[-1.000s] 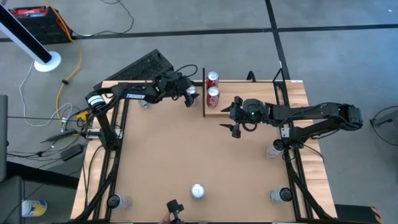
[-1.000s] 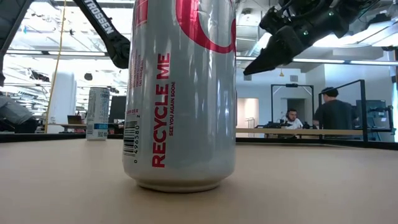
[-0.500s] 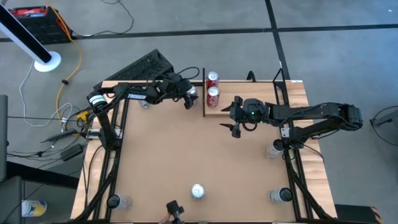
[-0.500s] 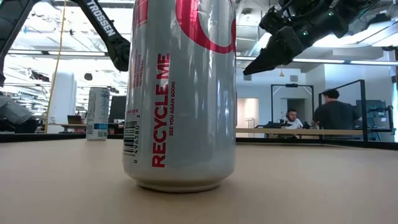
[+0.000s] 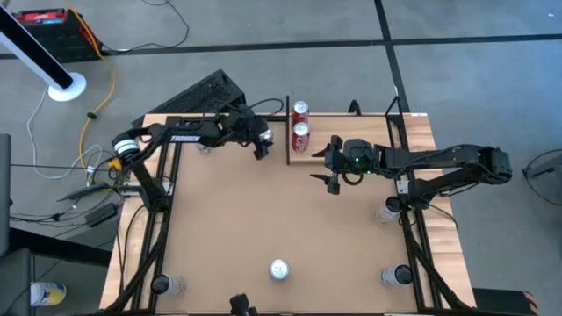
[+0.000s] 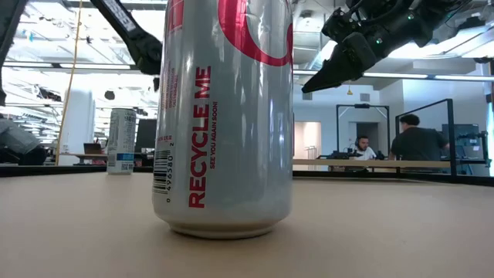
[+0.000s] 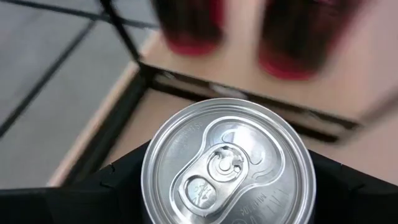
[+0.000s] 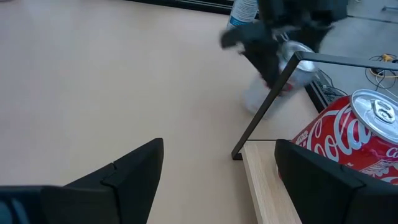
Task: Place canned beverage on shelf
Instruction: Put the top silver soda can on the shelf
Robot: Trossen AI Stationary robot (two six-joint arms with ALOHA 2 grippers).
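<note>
A silver canned beverage [image 7: 227, 165] sits between the fingers of my left gripper [image 5: 261, 145], just left of the shelf's black upright bar [image 5: 287, 132]. The right wrist view shows that can [image 8: 291, 70] blurred under the left gripper [image 8: 267, 37]. The shelf [image 5: 314, 151] is a pale plank at the table's far side; two red cans [image 5: 301, 111] [image 5: 301, 134] stand on it. My right gripper [image 5: 329, 180] hangs open over the table just near of the shelf, holding nothing. Another silver and red can [image 5: 279, 269] stands on its base near the table's front edge. My left gripper has the silver can pinched between its two fingers [image 7: 118, 180], one on each side of the can's wall [image 7: 151, 186] just below the top rim. The fingers slant down from the table's left. Whether the can's base is off the table, I cannot tell.
The front can [image 6: 224, 116] fills the low view's middle and hides the left gripper there. A can with a blue label [image 6: 121, 140] stands at the far left. Silver-white cans stand by the table's frame posts [image 5: 387, 211]. People sit in the room beyond.
My left gripper has drawn back a little from the shelf's black bar toward the table's left and near edges. The silver can top that showed beside the bar has moved with the gripper. My right arm has kept still.
</note>
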